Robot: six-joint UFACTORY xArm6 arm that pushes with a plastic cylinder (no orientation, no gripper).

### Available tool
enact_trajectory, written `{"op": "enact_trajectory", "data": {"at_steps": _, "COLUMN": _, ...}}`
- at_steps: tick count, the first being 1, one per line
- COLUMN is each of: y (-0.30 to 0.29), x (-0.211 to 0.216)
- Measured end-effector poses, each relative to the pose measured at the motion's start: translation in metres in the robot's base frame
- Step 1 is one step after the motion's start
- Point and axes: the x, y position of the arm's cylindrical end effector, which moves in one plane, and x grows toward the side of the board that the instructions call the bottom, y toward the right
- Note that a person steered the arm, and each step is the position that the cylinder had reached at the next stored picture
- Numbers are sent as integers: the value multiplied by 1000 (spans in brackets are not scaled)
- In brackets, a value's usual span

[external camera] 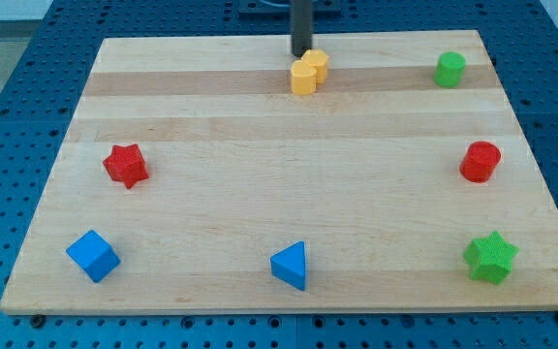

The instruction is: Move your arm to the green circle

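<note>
Right now my tip (301, 53) is moving bare, gripping nothing, just behind the yellow heart block (309, 73), while the green cylinder (449, 69) is sitting well apart toward the view's right. Sweeping low risks dragging the heart along.

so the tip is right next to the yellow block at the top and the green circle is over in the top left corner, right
Not quite. The camera view shows the green circle in the top right corner, not the top left. The rest holds: my tip is right beside the yellow block at the view's top.
</note>
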Motion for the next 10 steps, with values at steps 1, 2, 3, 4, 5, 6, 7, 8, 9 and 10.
{"op": "enact_trajectory", "data": {"at_steps": 1, "y": 57, "x": -14}}
{"op": "enact_trajectory", "data": {"at_steps": 2, "y": 125, "x": -15}}
{"op": "enact_trajectory", "data": {"at_steps": 3, "y": 201, "x": -15}}
{"op": "enact_trajectory", "data": {"at_steps": 4, "y": 277, "x": -15}}
{"op": "enact_trajectory", "data": {"at_steps": 5, "y": 310, "x": -7}}
{"op": "enact_trajectory", "data": {"at_steps": 6, "y": 299, "x": 32}}
{"op": "enact_trajectory", "data": {"at_steps": 7, "y": 296, "x": 32}}
{"op": "enact_trajectory", "data": {"at_steps": 8, "y": 276, "x": 32}}
{"op": "enact_trajectory", "data": {"at_steps": 9, "y": 259, "x": 32}}
{"op": "enact_trajectory", "data": {"at_steps": 10, "y": 243, "x": 32}}
